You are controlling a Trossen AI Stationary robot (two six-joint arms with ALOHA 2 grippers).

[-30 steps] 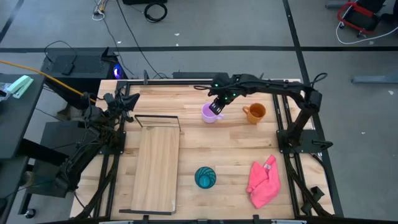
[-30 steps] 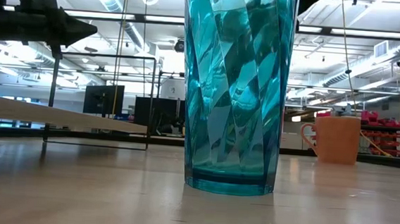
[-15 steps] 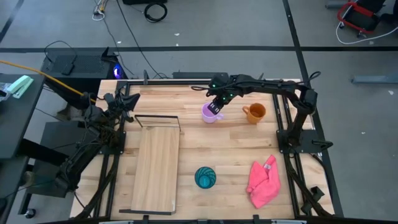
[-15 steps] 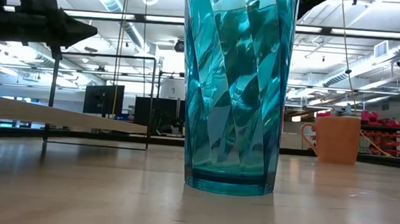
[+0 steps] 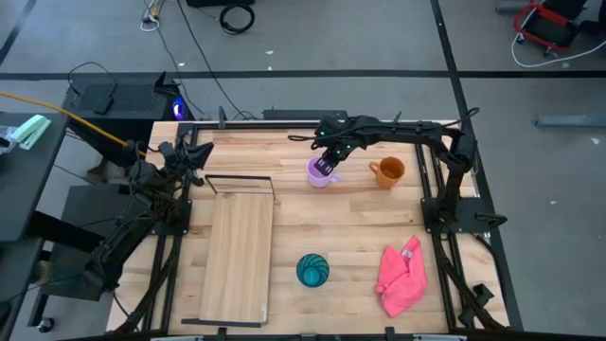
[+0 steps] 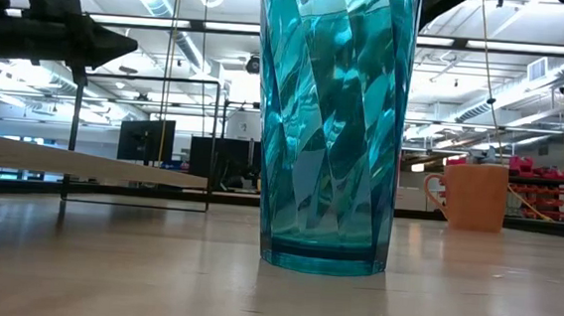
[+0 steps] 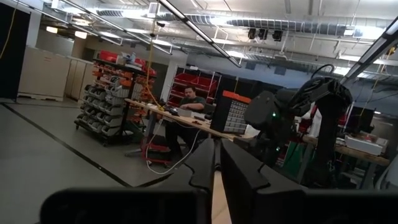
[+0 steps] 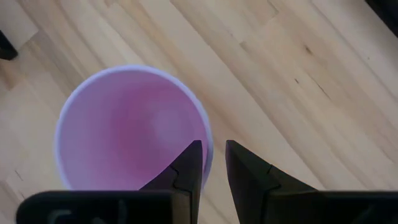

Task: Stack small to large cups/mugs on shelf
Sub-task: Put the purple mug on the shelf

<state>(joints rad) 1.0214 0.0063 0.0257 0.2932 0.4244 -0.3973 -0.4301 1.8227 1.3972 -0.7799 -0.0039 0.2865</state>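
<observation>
Your right end effector [image 8: 211,163] sits directly over lilac mug [image 5: 319,172] at far middle of surface [image 5: 360,227] — one finger inside rim, one outside, jaws apart straddling wall, not clamped yet. Next move turns on that: wall between fingers, squeeze before lift. Shelf [image 5: 237,256] lies well to left of mug, long axis near-to-far. Left end effector [image 7: 216,163] parked at far left edge, fingers nearly together, holding nothing. Count — one lilac mug, one orange mug [image 5: 387,171], one teal cup [image 5: 312,270], one pink cloth [image 5: 401,278], one shelf.
</observation>
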